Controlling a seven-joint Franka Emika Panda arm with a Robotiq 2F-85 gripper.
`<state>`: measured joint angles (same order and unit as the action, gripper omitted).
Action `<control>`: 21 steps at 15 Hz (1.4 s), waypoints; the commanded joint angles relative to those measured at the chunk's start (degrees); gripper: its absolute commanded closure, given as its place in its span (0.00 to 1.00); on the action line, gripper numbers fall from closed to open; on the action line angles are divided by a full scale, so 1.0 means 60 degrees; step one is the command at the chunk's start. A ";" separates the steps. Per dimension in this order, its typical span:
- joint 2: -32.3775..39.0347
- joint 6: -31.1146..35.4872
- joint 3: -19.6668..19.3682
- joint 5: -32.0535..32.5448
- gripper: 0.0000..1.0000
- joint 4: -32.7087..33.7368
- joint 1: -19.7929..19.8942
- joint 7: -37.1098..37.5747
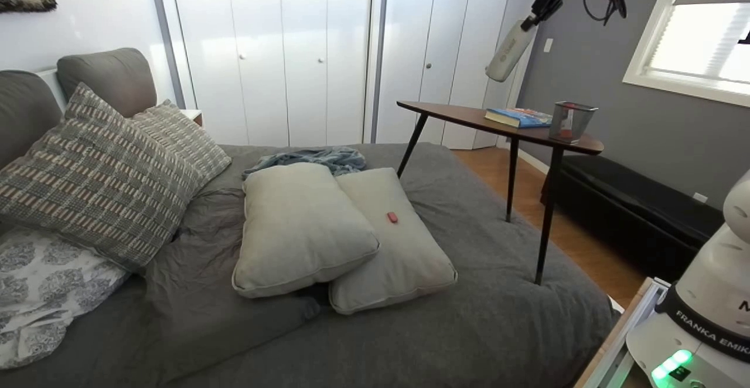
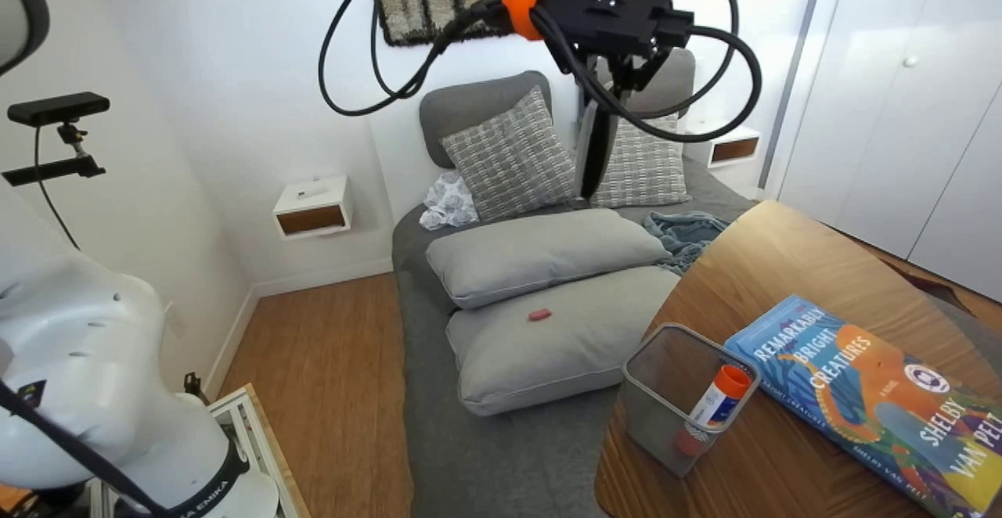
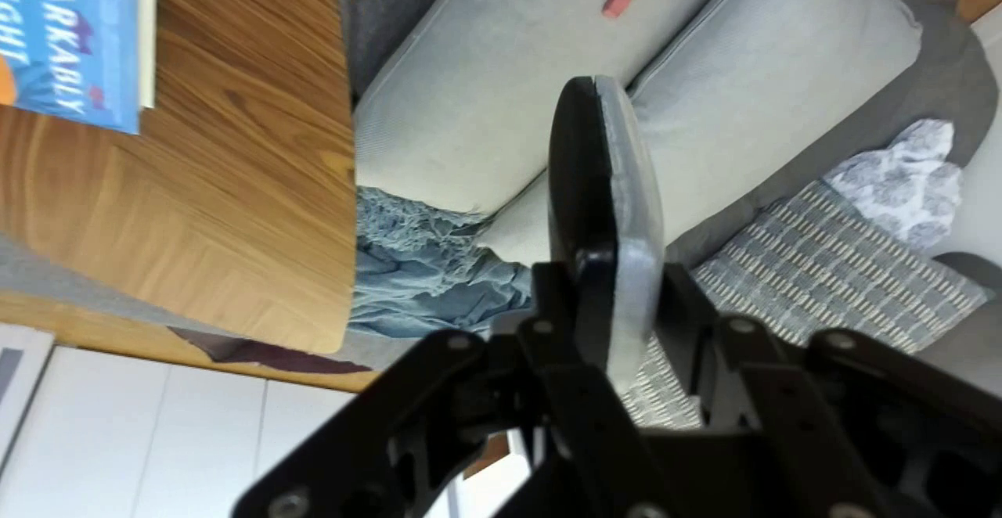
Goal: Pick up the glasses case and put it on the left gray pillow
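Observation:
The glasses case [image 1: 508, 53] is oblong with rounded ends. It looks pale grey with lettering in an exterior view; its dark face shows in an exterior view [image 2: 598, 146] and beside a silvery side in the wrist view [image 3: 583, 166]. My gripper [image 3: 612, 287] is shut on its upper end. The case hangs tilted, high in the air above the bed and table, touching neither. The left gray pillow [image 1: 304, 230] lies plump on the bed, partly on the other plain pillow [image 1: 404, 241]. It is the farther pillow in an exterior view [image 2: 548, 252] and right of the case in the wrist view [image 3: 775, 88].
A small red object [image 1: 392, 217] lies on the lower plain pillow. A wooden table [image 2: 771, 248] bears a book [image 2: 869, 401] and a mesh cup [image 2: 665, 393] with a glue stick. Plaid pillows [image 1: 99, 183] lean at the headboard. A blue cloth [image 2: 685, 236] lies behind the plain pillows.

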<state>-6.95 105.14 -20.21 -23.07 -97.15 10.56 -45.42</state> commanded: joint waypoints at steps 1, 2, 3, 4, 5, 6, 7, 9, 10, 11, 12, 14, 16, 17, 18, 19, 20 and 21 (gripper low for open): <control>0.0995 -0.0616 0.0553 -0.0284 0.91 0.0999 -0.0290 -0.0085; 0.1238 -0.0684 0.0719 -0.0351 0.91 0.1197 -0.0335 -0.0071; 0.1467 -0.0753 0.0893 -0.0408 0.91 0.1382 -0.0364 -0.0077; 0.1690 -0.0811 0.1103 -0.0444 0.91 0.1564 -0.0412 -0.0045; 0.1879 -0.0896 0.1306 -0.0443 0.91 0.1759 -0.0435 -0.0024; 0.2047 -0.0951 0.1510 -0.0427 0.91 0.1914 -0.0456 -0.0052; 0.2219 -0.1020 0.1715 -0.0393 0.91 0.2105 -0.0479 -0.0051; 0.2512 -0.1308 0.2115 -0.0504 0.91 0.2479 -0.0514 -0.0237; 0.2614 -0.1507 0.2287 -0.0589 0.91 0.2646 -0.0493 -0.0508; 0.2274 -0.0941 0.2246 -0.0221 0.66 0.1951 -0.0409 -0.0125; 0.2386 -0.1086 0.2385 -0.0245 0.66 0.2121 -0.0429 -0.0190; 0.2495 -0.1187 0.2483 -0.0249 0.66 0.2309 -0.0440 -0.0241; 0.2514 -0.1201 0.2472 -0.0254 0.66 0.2353 -0.0414 -0.0310; 0.2515 -0.1202 0.2467 -0.0254 0.66 0.2355 -0.0408 -0.0336; 0.2515 -0.1202 0.2466 -0.0255 0.91 0.2355 -0.0407 -0.0346; 0.2748 -0.0942 0.2521 -0.0330 0.91 0.2381 -0.0493 0.0086; 0.2885 -0.0751 0.2594 -0.0435 0.91 0.2347 -0.0550 0.0301; 0.3037 -0.0587 0.2688 -0.0419 0.91 0.2317 -0.0631 0.0634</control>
<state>8.70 98.95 -5.76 -24.66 -83.66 7.30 -45.99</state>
